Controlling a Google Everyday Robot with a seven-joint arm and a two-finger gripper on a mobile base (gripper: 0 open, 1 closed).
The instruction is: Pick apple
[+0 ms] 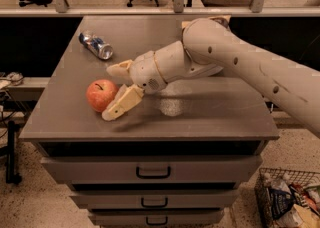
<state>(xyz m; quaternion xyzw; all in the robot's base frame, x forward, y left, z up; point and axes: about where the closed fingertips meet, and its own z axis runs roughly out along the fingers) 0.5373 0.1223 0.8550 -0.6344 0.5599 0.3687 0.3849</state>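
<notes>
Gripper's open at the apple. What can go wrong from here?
1. The gripper is open with the apple only partly between its fingers; closing now may squirt it out leftward.
2. The apple sits near the cabinet top's left edge, so a nudge could roll it off.
3. The can lies just behind; the far finger might clip it.

apple (100, 95): red-orange, stem up, on cabinet top (215, 119) | gripper (109, 92): fingers spread, seemingly flanking it

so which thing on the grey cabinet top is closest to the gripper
The round red-orange apple, flanked by the open gripper; the crushed silver-blue can lies apart, farther back.
</notes>
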